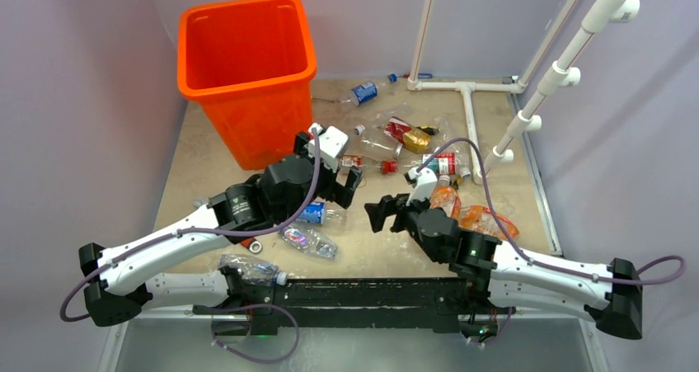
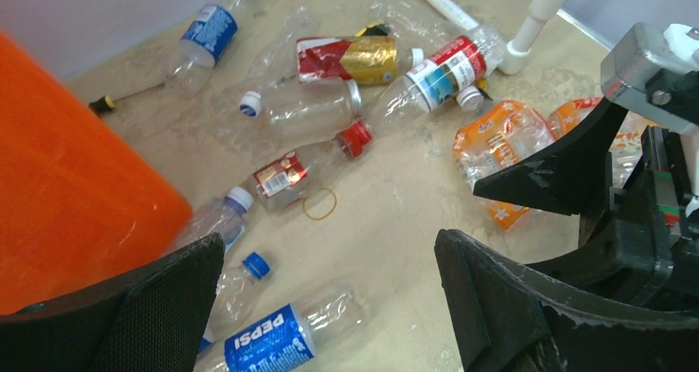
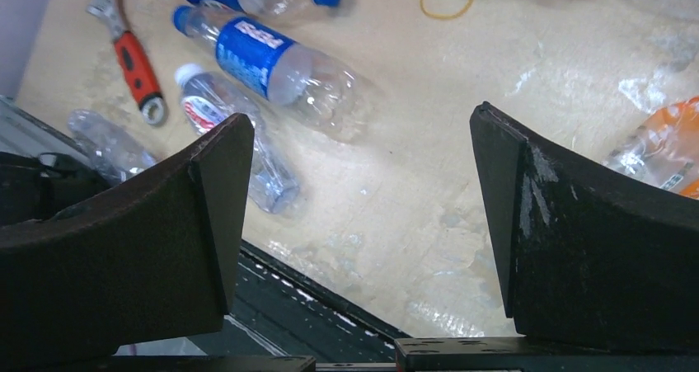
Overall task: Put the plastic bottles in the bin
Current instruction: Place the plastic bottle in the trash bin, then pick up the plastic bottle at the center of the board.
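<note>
While the left pincer (image 1: 346,190) and the right pincer (image 1: 381,215) both hang wide open and hold nothing at the middle of the frame, the plastic bottles (image 1: 309,240) lie scattered on the counter (image 1: 371,252) around them. The bin (image 1: 255,124) stands upright in the upper left, near the left pincer.

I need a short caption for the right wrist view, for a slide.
Open right gripper above two Pepsi bottles and a red-handled wrench on the table.
</note>
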